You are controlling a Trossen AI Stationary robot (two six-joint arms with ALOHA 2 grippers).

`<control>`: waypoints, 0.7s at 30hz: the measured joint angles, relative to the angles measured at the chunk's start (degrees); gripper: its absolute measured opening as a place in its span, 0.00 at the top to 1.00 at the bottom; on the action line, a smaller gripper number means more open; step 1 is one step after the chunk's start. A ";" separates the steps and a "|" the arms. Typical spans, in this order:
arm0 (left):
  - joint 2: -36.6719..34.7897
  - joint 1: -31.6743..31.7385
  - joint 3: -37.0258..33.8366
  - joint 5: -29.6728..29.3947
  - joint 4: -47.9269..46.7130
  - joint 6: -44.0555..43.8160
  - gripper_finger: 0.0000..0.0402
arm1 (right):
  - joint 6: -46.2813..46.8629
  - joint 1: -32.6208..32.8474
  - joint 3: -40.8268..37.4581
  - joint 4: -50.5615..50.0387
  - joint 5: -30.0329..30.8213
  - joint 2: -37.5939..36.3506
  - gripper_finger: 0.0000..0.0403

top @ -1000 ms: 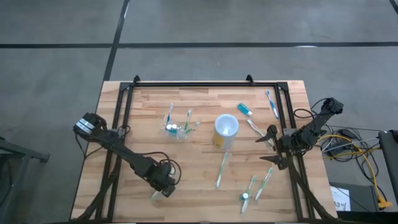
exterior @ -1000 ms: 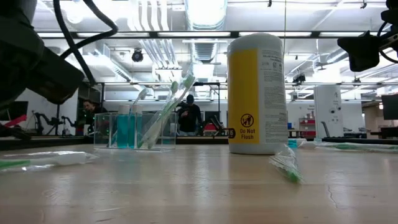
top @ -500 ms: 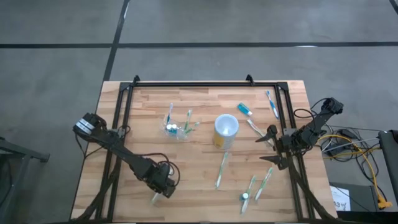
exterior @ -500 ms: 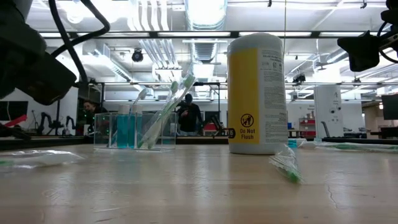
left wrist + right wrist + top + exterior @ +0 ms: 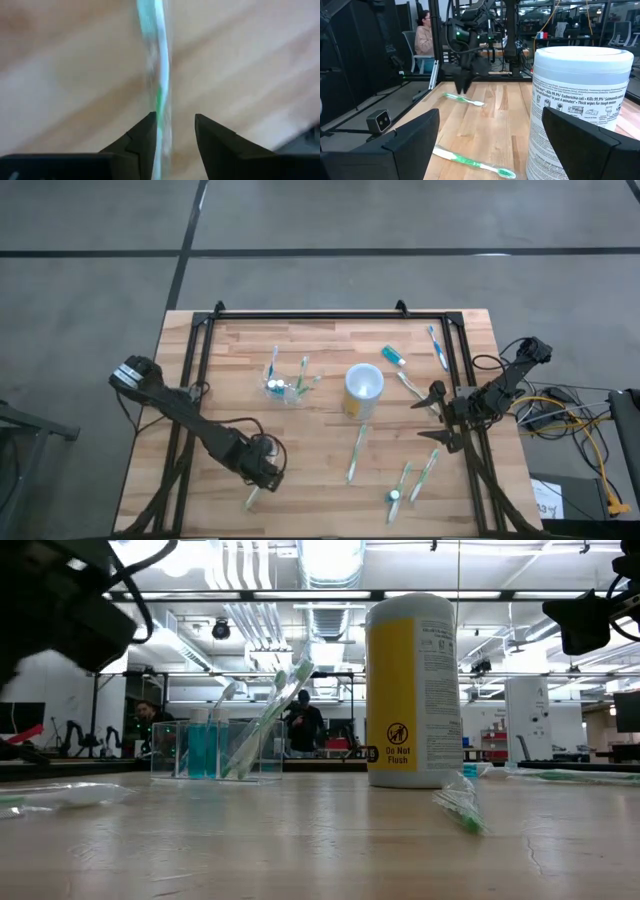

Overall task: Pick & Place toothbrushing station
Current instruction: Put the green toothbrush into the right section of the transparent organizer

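Note:
The toothbrushing station [image 5: 285, 388], a clear holder with toothbrushes leaning in it [image 5: 215, 748], stands on the wood at the middle left. A wrapped green-and-white toothbrush [image 5: 250, 498] lies flat near the table's front left. My left gripper [image 5: 264, 476] hovers just above it, pointing steeply down. In the left wrist view the fingers stand open [image 5: 172, 132], with the blurred toothbrush [image 5: 159, 75] on the table beneath them. The right wrist view shows the same toothbrush [image 5: 465, 100] under that gripper [image 5: 464, 87]. My right gripper [image 5: 432, 416] waits open at the table's right side.
A tall yellow-and-white wipes canister [image 5: 362, 388] stands right of the station. Several more wrapped toothbrushes lie loose, among them one at the middle front [image 5: 356, 452], one at the front right [image 5: 425, 473] and one at the far right [image 5: 437, 345]. Black frame rails [image 5: 200, 380] run along both sides.
My left gripper has risen off the wrapped toothbrush at the front left, and its arm has climbed in the low view. The toothbrush stays lying on the table. My right arm has kept still.

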 joint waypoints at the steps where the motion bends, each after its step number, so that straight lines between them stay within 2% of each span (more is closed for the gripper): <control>1: -0.36 0.13 -0.02 -2.64 -0.54 0.03 0.66 | 0.00 0.00 0.01 0.00 0.00 0.00 0.14; 5: -0.83 0.60 -0.07 -11.78 -1.55 0.08 0.66 | 0.00 0.01 0.00 0.01 -0.01 -0.01 0.13; 9: -0.48 1.89 -0.18 -16.46 -2.49 -0.01 0.66 | 0.00 0.00 -0.01 0.00 -0.02 0.00 0.14; 13: -0.46 3.81 -0.22 -17.65 -4.17 -0.08 0.66 | 0.00 0.00 0.00 0.00 0.00 0.00 0.14; 21: -0.46 5.47 -0.96 -16.39 -3.73 2.83 0.66 | 0.00 0.00 0.01 0.00 0.00 -0.02 0.13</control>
